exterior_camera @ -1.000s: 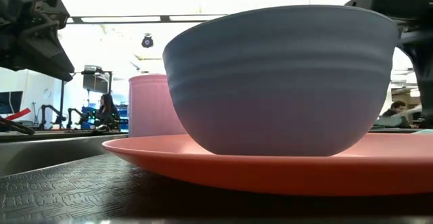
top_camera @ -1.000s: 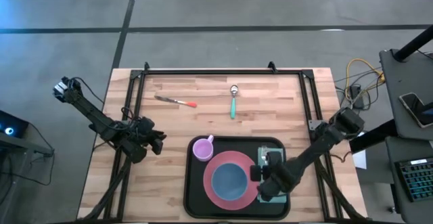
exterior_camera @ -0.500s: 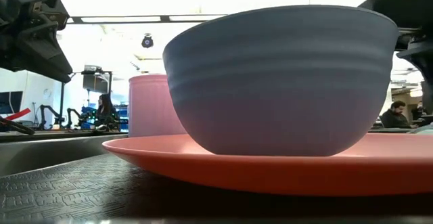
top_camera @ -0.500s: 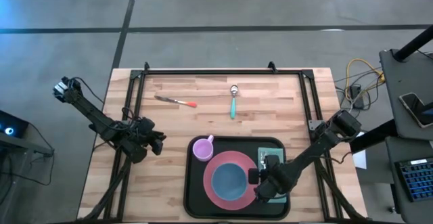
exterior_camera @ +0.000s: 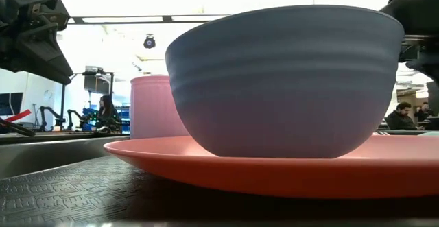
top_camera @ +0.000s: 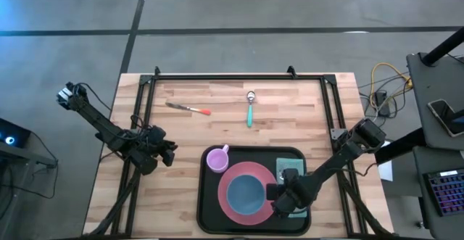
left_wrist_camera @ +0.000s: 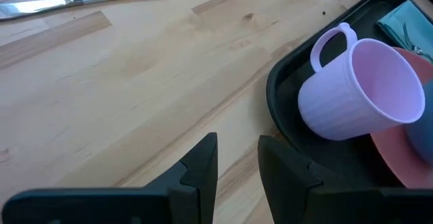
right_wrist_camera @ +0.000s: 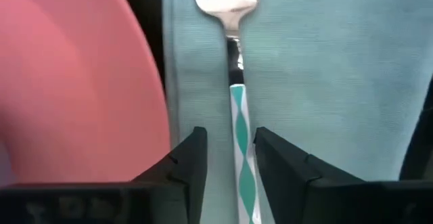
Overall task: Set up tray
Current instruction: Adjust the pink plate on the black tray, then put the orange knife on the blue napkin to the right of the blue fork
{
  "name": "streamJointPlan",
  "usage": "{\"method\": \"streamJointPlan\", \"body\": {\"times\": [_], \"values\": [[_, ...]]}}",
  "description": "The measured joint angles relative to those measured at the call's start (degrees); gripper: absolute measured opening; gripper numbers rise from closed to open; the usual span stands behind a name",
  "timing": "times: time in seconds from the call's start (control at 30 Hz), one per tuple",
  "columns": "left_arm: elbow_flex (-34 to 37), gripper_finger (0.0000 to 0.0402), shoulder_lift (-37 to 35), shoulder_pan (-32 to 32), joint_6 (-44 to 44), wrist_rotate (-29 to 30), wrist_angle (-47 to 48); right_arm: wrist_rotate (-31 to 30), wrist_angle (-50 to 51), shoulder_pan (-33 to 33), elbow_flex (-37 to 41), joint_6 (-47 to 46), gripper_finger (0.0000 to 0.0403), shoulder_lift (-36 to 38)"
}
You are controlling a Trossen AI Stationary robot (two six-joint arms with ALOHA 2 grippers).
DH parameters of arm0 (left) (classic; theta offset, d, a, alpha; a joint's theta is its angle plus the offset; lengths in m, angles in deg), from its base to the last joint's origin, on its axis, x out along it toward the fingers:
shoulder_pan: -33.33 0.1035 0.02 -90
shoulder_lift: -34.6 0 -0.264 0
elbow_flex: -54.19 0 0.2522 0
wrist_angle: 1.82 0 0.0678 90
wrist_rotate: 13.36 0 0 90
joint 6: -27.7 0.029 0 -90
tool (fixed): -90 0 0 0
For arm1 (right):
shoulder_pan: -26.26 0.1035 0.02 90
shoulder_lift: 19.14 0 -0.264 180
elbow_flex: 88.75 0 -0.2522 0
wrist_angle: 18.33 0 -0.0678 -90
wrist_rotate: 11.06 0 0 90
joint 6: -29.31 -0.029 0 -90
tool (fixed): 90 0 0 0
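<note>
The black tray lies at the table's near edge. On it are a pink plate with a blue bowl, a lilac cup and a teal napkin. A fork with a teal-and-white striped handle lies flat on the napkin. My right gripper points down over it, open, with one finger on each side of the handle. My left gripper hangs open above bare wood, left of the tray, with nothing between its fingers.
A knife with an orange handle and a spoon with a teal handle lie on the wood toward the far edge. A black frame runs along the far and side edges. Bare wood lies between the cutlery and the tray.
My right gripper has edged a little toward the table's near edge over the napkin and tipped more upright. The left arm, the dishes and the tray have kept still.
</note>
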Motion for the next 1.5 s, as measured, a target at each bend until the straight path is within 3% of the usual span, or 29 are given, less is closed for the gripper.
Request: {"method": "streamJointPlan", "body": {"times": [0.43, 0.57, 0.67, 0.83, 0.93, 1.03, 1.2, 1.27, 1.37, 1.5], "values": [[0.02, 0.0088, 0.0, 0.01, 0.11, 0.0, -0.05, -2.31, 1.86, -0.04, -4.12, 4.98, 0.0169, 0.26], [0.02, 0.0088, 0.0, 0.01, 0.11, -0.09, -0.26, -2.32, 11.04, -0.01, -7.38, 5.79, 0.0177, 0.28], [0.02, 0.0088, 0.0, 0.02, 0.11, -0.11, -0.28, -2.98, 23.84, 0.02, -10.81, 5.1, 0.0177, 0.28], [-0.21, 0.0088, -0.16, 0.02, 1.99, 0.0, -0.23, -12.94, 38.86, -1.76, -16.87, 9.56, 0.017, 0.98], [-2.59, 0.0088, -0.26, 0.02, 14.38, 0.04, -0.22, -19.77, 39.94, -3.81, -18.49, 17.78, 0.0163, 2.53], [-6.4, 0.0088, -0.24, 0.5, 33.14, 0.24, -0.31, -21.32, 38.38, -7.12, -18.57, 25.92, 0.0154, 4.55], [-10.17, 0.0088, -0.02, 9.94, 51.76, -0.29, 0.42, -23.27, 36.34, -12.71, -18.51, 37.2, 0.0135, 7.37], [-11.22, 0.0088, -0.02, 15.33, 60.39, -5.15, 0.7, -23.8, 35.83, -14.19, -18.51, 40.75, 0.013, 8.37], [-12.39, 0.0088, 0.86, 26.74, 73.44, -17.21, 0.62, -24.51, 35.89, -16.27, -18.51, 44.3, 0.0124, 9.27], [-12.52, 0.0088, 3.5, 42.0, 86.19, -25.17, -0.05, -24.93, 35.86, -18.19, -18.48, 47.96, 0.0119, 9.83]]}}
